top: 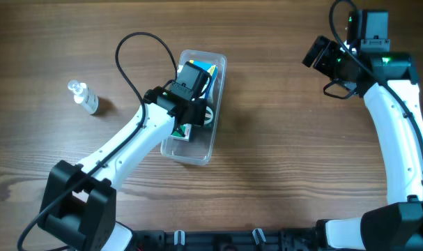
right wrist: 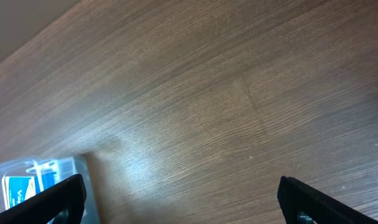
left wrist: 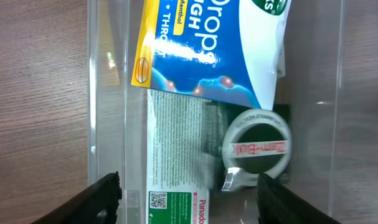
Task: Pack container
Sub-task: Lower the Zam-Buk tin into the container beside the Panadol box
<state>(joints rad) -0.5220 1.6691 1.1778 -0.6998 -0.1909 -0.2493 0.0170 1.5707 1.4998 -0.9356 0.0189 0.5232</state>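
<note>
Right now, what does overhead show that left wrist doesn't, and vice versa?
Overhead only: the small clear bottle on the table left of the container, both arms, and the right gripper far off to its right. Left wrist only: readable labels, Zam-Buk on the round tin and Panadol on the white-and-green box, with the left gripper open over them. Both: the container and the blue cough-drops pack in it.

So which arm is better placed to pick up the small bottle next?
Left. The left gripper hangs open over the container, and the bottle stands further left. The right gripper is open too, but far off at the right.
</note>
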